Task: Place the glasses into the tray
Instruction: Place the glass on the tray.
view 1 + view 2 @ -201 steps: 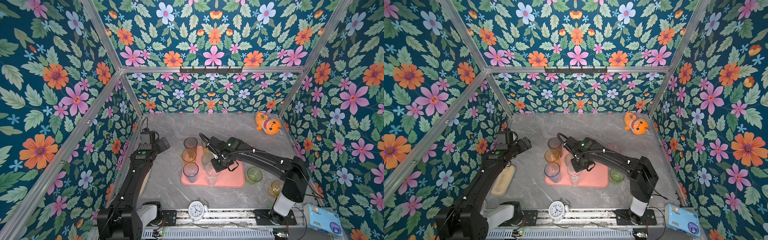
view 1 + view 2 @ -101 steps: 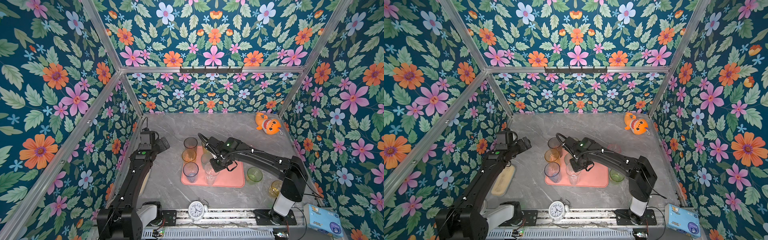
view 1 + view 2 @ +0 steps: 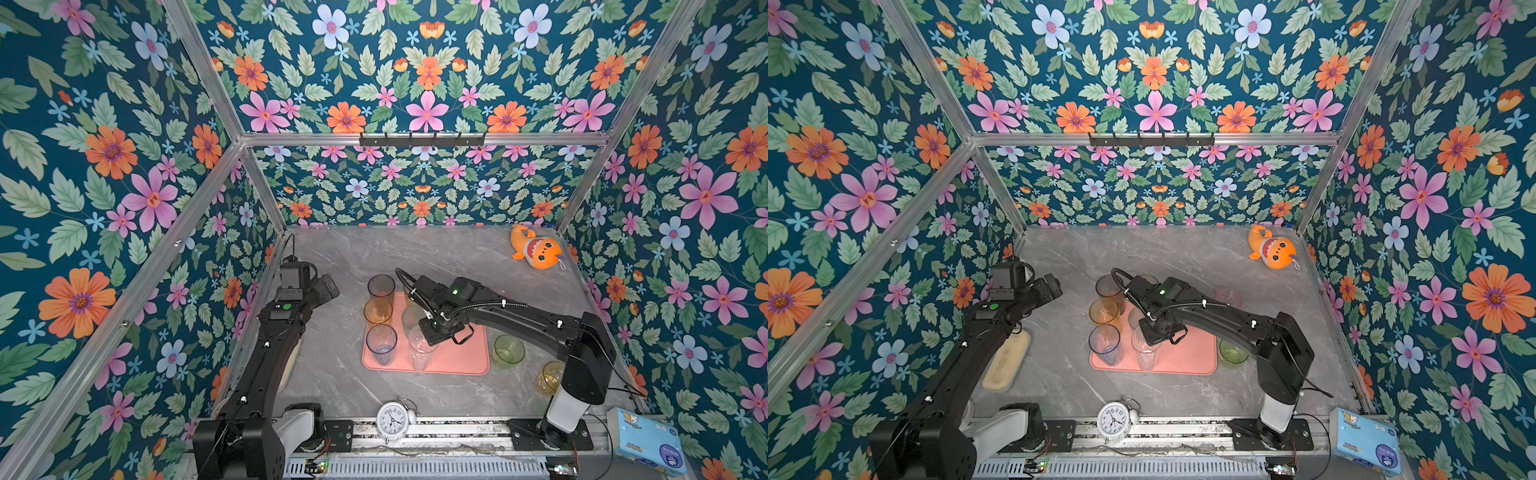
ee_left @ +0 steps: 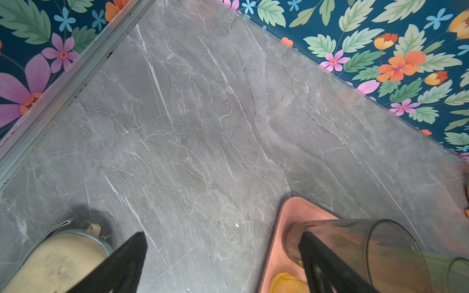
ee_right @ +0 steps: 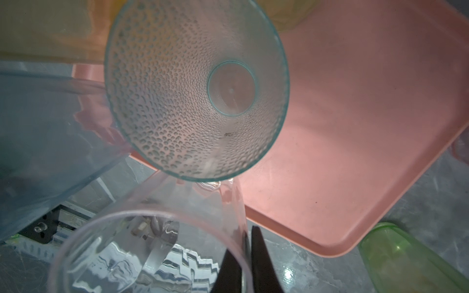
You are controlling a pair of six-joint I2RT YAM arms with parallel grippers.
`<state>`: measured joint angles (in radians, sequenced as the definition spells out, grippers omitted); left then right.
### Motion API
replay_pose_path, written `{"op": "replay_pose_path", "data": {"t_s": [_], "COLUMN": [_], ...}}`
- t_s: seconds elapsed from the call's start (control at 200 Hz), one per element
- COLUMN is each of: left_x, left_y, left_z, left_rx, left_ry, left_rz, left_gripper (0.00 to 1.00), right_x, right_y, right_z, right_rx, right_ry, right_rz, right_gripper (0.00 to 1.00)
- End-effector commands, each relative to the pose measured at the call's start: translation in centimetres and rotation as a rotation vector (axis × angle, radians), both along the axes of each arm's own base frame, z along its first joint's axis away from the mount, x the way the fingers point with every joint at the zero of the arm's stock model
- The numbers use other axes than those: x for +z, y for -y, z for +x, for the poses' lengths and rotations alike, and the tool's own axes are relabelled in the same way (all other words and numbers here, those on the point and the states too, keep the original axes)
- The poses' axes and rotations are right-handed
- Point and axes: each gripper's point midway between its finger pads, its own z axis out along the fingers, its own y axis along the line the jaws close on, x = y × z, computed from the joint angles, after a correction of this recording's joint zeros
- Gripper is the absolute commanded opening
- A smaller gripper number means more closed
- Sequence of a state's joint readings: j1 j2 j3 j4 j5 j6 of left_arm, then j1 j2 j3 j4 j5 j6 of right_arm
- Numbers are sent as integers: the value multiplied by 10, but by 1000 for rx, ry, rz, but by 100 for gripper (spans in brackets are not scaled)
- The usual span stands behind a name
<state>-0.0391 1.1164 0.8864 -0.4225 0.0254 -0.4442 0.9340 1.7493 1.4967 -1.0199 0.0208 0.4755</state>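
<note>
The right gripper [image 5: 242, 237] has its 2 black fingers [image 5: 264, 269] pinched on the rim wall of the tall clear see-through plastic tumbler [image 5: 142, 243], 1 finger inside and 1 outside. In both top views this tumbler [image 3: 420, 353] is upright at the near edge of the flat salmon-pink rectangular plastic tray [image 3: 465, 357]. I cannot tell whether its base touches the tray.

Just beside it, the right wrist view looks down into a tall teal-rimmed dimpled tumbler [image 5: 195, 88] on the tray. The top views show only part of that one, behind the gripper.

The tall blue-tinted tumbler [image 3: 381, 343] stands in the tray's near left corner. The amber tumbler [image 3: 377, 309] and the tall grey tumbler [image 3: 380, 286] stand behind it, toward the far left corner.

A short green ribbed tumbler [image 3: 508, 348] sits on the grey marble-look table [image 3: 415, 257] just beside the tray's right rim. A yellow tumbler [image 3: 550, 376] is half hidden by the right arm. A short pink tumbler [image 3: 1228, 297] shows clearly in a top view only, beside the tray's far right corner.

The left gripper [image 4: 222, 236] hangs with its jaws spread wide and nothing between them. In its wrist view the grey tumbler lies past 1 finger and is cut off by the frame.
</note>
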Motion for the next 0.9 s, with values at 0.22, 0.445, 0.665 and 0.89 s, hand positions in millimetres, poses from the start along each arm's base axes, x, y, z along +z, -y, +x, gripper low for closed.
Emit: {"op": "replay_pose_path", "data": {"t_s": [0.22, 0.445, 0.665, 0.89], "left_x": [-4, -5, -5, -5], "left_y": [-2, -2, -3, -3], "left_z": [-3, -3, -4, -4], "left_rx": [7, 7, 10, 9], "left_ry": [-9, -10, -12, -11], "left_rz": [9, 9, 13, 13], "left_gripper": [97, 97, 97, 97], "right_x": [1, 1, 3, 15], "right_y": [0, -2, -3, -4], "right_z": [-1, -2, -3, -5], "right_rx": [-24, -27, -27, -22], "right_ry": [-5, -9, -13, -2], "right_rz": [9, 18, 28, 63], "right_gripper": [12, 18, 21, 28]}}
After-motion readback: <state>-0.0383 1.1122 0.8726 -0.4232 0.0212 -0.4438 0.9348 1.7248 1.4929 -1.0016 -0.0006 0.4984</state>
